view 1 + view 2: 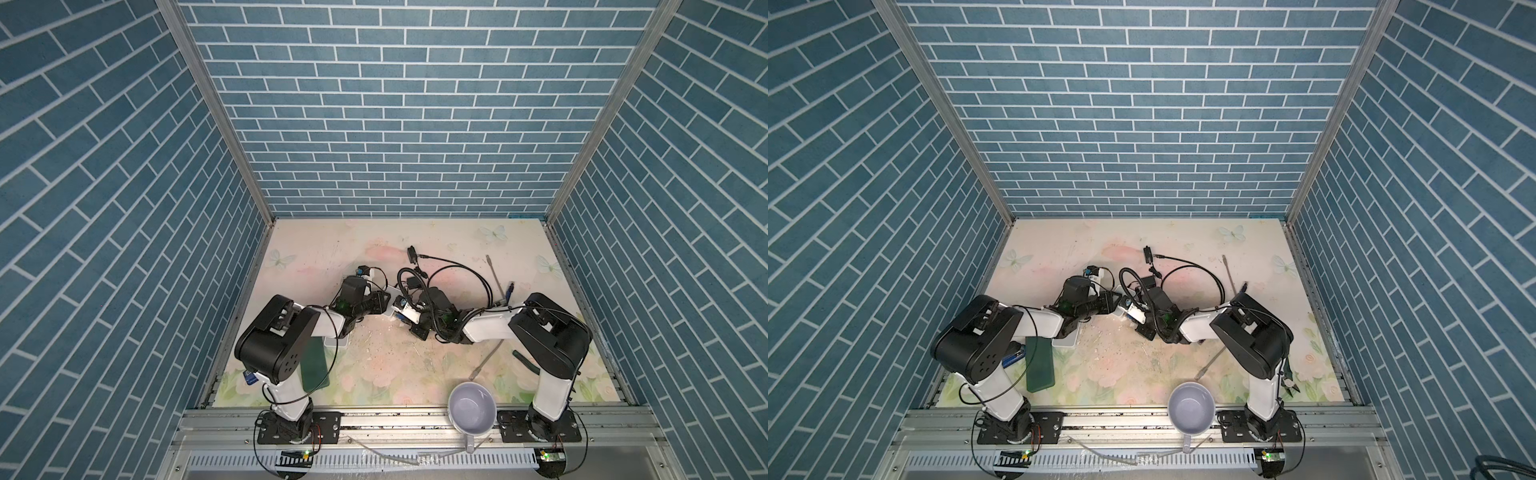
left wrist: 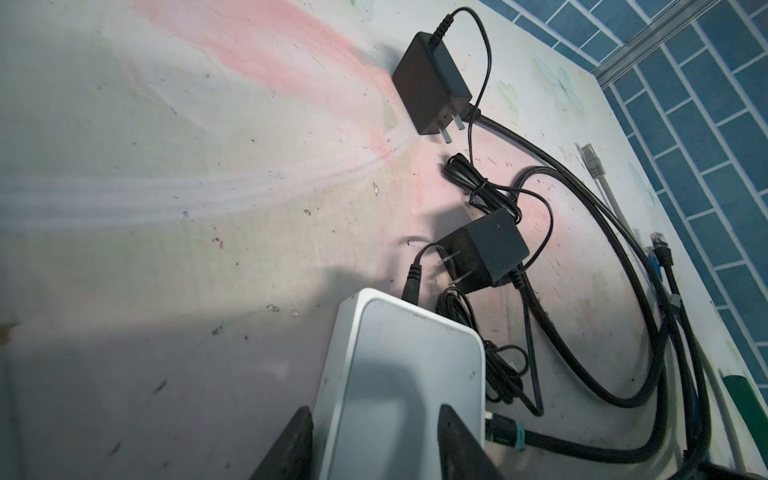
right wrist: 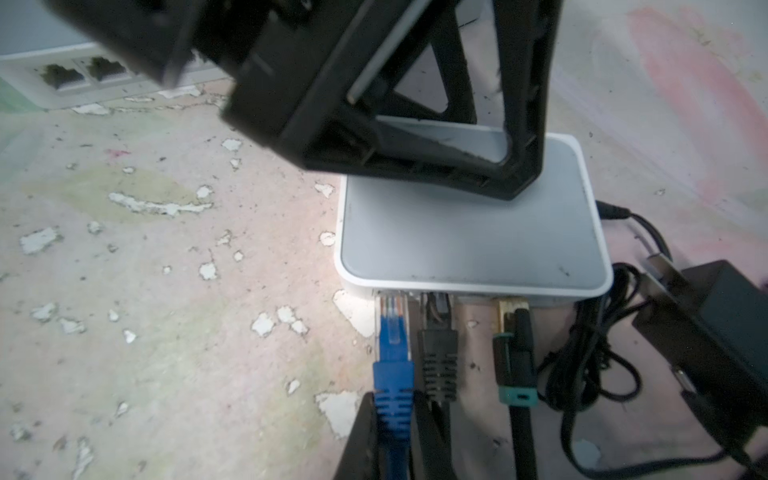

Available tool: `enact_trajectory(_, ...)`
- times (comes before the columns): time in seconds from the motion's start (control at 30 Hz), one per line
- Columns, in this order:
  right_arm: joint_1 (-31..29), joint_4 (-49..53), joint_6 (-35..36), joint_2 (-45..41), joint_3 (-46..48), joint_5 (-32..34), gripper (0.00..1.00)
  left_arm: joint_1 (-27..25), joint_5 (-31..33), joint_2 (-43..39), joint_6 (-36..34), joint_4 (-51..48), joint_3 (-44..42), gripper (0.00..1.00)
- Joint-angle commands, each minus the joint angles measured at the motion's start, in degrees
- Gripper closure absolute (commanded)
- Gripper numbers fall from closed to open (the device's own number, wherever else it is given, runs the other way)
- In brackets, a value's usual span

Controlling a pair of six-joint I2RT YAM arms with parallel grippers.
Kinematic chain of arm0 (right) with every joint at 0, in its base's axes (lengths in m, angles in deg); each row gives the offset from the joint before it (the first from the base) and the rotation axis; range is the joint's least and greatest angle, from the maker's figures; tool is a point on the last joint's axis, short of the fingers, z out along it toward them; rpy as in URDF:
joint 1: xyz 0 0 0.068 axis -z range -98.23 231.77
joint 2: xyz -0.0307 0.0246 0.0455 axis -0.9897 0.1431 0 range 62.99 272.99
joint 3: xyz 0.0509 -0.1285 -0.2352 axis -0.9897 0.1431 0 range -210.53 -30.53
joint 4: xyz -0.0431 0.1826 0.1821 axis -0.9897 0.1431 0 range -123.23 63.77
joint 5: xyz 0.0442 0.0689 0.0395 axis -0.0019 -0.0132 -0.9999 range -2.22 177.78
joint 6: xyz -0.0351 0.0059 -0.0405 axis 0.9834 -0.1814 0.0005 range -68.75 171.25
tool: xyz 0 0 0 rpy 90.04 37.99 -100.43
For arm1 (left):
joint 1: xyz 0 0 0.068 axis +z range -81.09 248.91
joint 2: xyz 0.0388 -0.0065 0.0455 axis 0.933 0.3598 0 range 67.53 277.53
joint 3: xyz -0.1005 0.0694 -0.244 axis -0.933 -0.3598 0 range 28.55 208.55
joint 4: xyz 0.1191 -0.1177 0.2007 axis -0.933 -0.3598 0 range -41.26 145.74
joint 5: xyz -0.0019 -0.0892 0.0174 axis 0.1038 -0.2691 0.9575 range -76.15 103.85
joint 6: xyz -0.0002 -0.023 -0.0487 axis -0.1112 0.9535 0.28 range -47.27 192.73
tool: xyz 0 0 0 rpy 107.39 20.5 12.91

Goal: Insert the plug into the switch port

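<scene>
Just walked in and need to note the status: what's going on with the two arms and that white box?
The right gripper is shut on the blue plug. The plug's clear tip sits at the mouth of the end port of the white switch and does not look fully seated. The left gripper straddles the switch, a jaw on either side, but I cannot tell whether it is clamping it. A black plug sits at the next port.
</scene>
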Motion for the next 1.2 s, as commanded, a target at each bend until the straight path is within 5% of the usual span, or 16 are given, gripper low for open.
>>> enact_trajectory(0.0,-0.73,-1.88,-2.35,1.70,-3.11,0.64,1.00,-0.76,-3.41,0.45,3.06,2.93,-1.08,0.52)
enact_trajectory(0.33,-1.44,-6.53,-3.08,2.05,-2.52,5.98,1.00,-2.24,-4.32,1.40,4.88,2.89,-1.36,0.54)
enact_trajectory(1.17,-3.09,-18.43,2.45,4.10,-3.23,-1.85,1.00,-7.80,-9.77,5.51,8.71,10.24,-1.31,0.56)
